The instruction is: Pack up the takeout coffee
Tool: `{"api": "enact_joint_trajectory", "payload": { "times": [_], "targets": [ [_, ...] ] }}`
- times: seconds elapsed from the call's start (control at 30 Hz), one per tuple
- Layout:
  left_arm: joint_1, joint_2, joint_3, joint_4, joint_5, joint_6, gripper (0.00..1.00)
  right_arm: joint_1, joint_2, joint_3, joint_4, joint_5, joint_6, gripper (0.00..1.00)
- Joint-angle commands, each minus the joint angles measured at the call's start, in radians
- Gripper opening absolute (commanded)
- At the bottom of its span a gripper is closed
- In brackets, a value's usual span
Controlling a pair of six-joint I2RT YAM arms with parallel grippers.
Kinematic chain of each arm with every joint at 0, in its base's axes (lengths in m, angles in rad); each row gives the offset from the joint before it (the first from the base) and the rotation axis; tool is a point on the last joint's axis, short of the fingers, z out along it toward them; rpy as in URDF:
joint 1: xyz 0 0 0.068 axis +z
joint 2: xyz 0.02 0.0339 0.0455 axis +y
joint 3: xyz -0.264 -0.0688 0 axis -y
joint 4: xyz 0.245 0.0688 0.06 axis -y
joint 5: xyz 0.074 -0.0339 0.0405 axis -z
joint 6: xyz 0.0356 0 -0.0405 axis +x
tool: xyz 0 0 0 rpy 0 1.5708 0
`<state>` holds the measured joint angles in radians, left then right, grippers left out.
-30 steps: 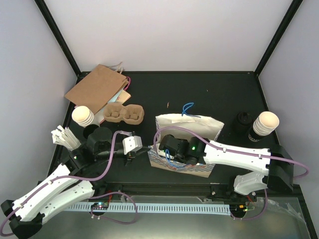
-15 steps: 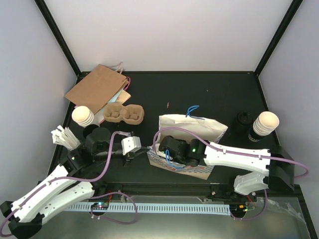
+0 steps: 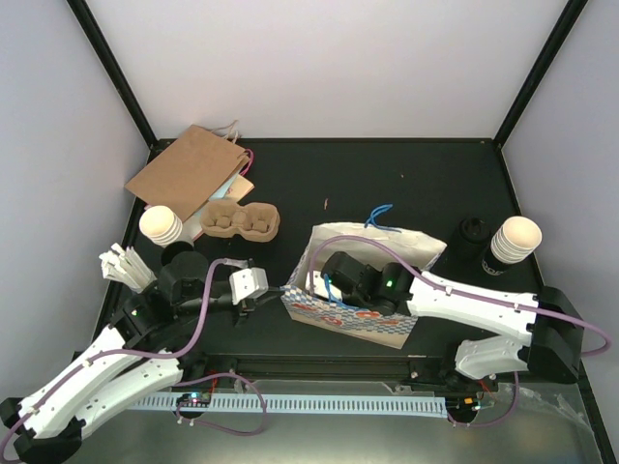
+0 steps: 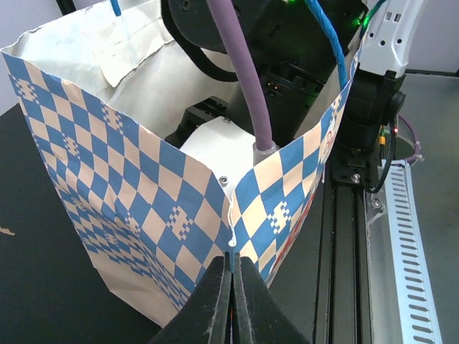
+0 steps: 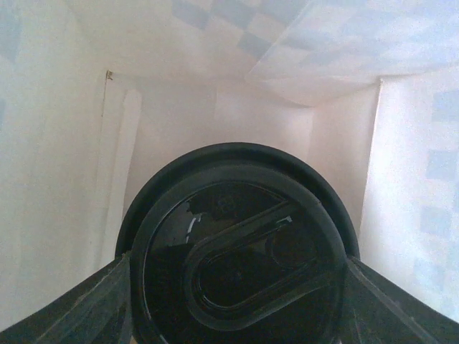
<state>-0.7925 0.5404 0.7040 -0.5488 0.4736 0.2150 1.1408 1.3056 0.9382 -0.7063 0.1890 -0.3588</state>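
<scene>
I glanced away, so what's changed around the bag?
The right gripper, still clamped on the lidded coffee cup inside the checked bag, has turned slightly, and the bag's far side and blue handle swung right with it. The left gripper, still pinching the bag's near corner, drew slightly left. The brown bag and cup carrier stayed put.

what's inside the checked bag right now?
The right pincer, holding a black-lidded takeout coffee inside the checked bag. The lid hides the cup body and the bag floor beneath it.
</scene>
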Motion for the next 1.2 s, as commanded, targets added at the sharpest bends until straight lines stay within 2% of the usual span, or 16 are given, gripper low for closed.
{"api": "enact_joint_trajectory", "payload": {
  "times": [0.0,0.27,0.5,0.77,1.03,1.17],
  "targets": [
    [-0.003,-0.016,0.049,-0.007,0.014,0.03,0.02,-0.014,0.115,-0.053,-0.179,-0.157,-0.037,0.58],
    [-0.002,-0.026,0.037,-0.015,0.019,0.044,0.02,-0.042,0.197,0.01,-0.204,-0.239,-0.062,0.59],
    [-0.004,-0.018,0.037,-0.018,0.011,0.051,0.02,-0.042,0.215,0.02,-0.243,-0.175,-0.043,0.59],
    [-0.004,-0.011,0.036,-0.011,-0.004,0.05,0.01,-0.042,0.064,-0.095,-0.162,-0.129,-0.096,0.63],
    [-0.003,0.01,0.041,0.009,0.011,0.042,0.01,-0.042,0.188,0.022,-0.208,-0.144,-0.081,0.61],
    [-0.004,0.008,0.046,0.003,0.008,0.038,0.02,-0.042,0.177,-0.001,-0.199,-0.119,-0.068,0.61]
  ]
}}
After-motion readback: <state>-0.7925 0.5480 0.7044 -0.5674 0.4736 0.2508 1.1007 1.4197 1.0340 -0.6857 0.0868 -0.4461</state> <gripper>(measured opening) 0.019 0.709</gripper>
